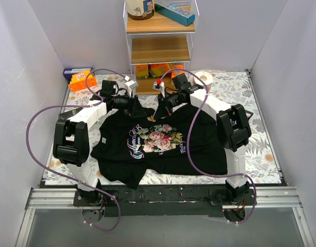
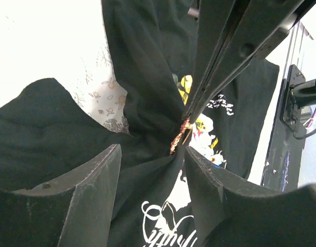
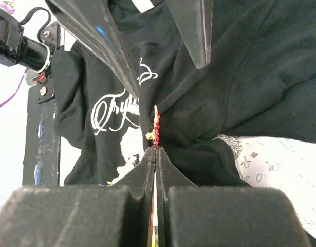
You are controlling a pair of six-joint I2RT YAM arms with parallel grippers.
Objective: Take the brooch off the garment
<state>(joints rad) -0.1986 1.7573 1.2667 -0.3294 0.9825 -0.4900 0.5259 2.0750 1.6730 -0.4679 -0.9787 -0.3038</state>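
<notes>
Two grippers crowded the far side of the garment (image 1: 209,149), spread on a fern-printed cloth (image 1: 260,139). There the right gripper (image 3: 155,150) pinched the brooch (image 3: 155,128), fingers pressed together. The left gripper (image 2: 152,150) stood spread astride puckered fabric just beside it. A purple cable (image 1: 191,154) crossed the shirt. A wooden shelf (image 1: 160,49) and an orange box (image 1: 81,81) stood far back between pale walls (image 1: 24,77).

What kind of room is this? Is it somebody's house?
Most likely a robot test booth, not a home. Plain white walls box in one table. A left arm and a right arm are bolted at its near edge, trailing purple cables, with a T-shirt between them.
</notes>
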